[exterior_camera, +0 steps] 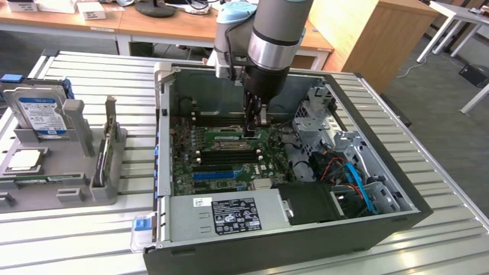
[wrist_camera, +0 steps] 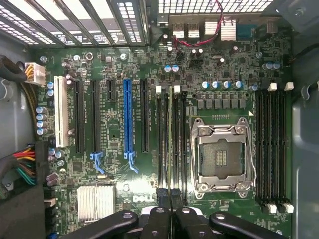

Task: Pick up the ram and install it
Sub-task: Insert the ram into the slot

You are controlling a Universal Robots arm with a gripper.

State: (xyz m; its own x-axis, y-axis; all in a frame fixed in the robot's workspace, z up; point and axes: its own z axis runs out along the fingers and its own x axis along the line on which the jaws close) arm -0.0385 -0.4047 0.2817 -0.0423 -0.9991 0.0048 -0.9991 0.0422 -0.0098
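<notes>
Claw (wrist_camera: 171,201): clamped together on the ram.
Ram (wrist_camera: 171,139): edge-on over the black memory slots (wrist_camera: 181,144), beside the CPU socket (wrist_camera: 222,157).
Handling: probably light, stiff and fragile; I'd hold the board edges, not the chips.

floor (exterior_camera: 436,86) grey | desks (exterior_camera: 160,26) wooden | cabinet (exterior_camera: 367,34) wooden | side table (exterior_camera: 462,12) white

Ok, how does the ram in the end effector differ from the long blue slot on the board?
The ram is green and shows as a thin edge; the blue slot is wider. The ram is clamped in the shut end effector over the black memory slots; the blue slot sits fixed on the motherboard, empty, with a blue latch at one end. Both are long, narrow and run parallel.
</notes>
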